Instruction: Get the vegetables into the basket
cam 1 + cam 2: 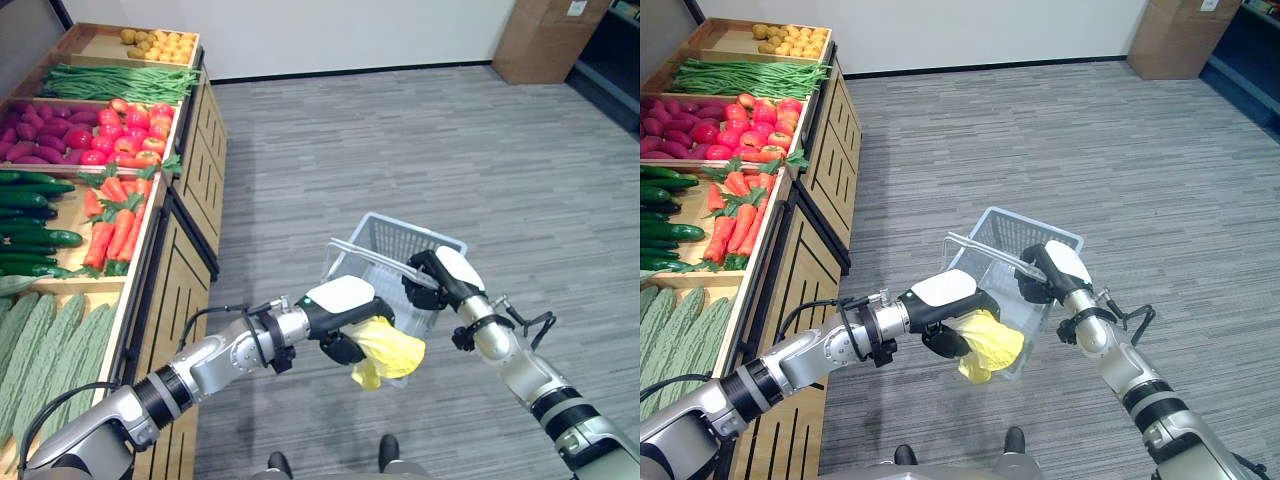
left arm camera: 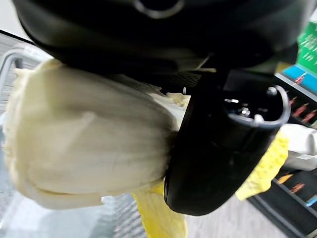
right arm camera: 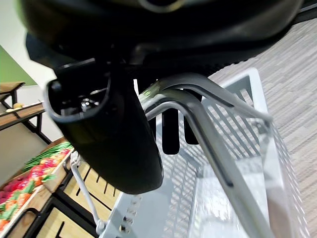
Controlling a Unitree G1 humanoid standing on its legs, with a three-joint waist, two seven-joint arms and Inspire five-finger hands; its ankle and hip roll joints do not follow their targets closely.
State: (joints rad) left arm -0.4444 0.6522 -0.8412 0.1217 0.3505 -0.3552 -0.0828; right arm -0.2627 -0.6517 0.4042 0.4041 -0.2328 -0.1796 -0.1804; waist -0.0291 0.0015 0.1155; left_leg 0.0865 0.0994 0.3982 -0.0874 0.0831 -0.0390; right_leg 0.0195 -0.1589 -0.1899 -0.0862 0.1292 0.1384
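Observation:
My left hand (image 1: pixel 343 318) is shut on a pale yellow leafy cabbage (image 1: pixel 385 350), holding it at the near rim of the grey plastic basket (image 1: pixel 400 236). In the left wrist view the cabbage (image 2: pixel 89 139) bulges past my curled thumb (image 2: pixel 218 148). My right hand (image 1: pixel 438 275) is shut on the basket's metal handles (image 3: pixel 198 106) and keeps the basket hanging above the floor. The right eye view shows the cabbage (image 1: pixel 987 343) partly over the basket's near wall (image 1: pixel 1025 330).
A wooden produce stand (image 1: pixel 190 250) runs along the left, with bins of cucumbers (image 1: pixel 30 225), carrots (image 1: pixel 115 220), tomatoes (image 1: pixel 130 130), green beans (image 1: pixel 115 82) and potatoes (image 1: pixel 160 45). A cardboard box (image 1: pixel 545 40) stands far right on the grey floor.

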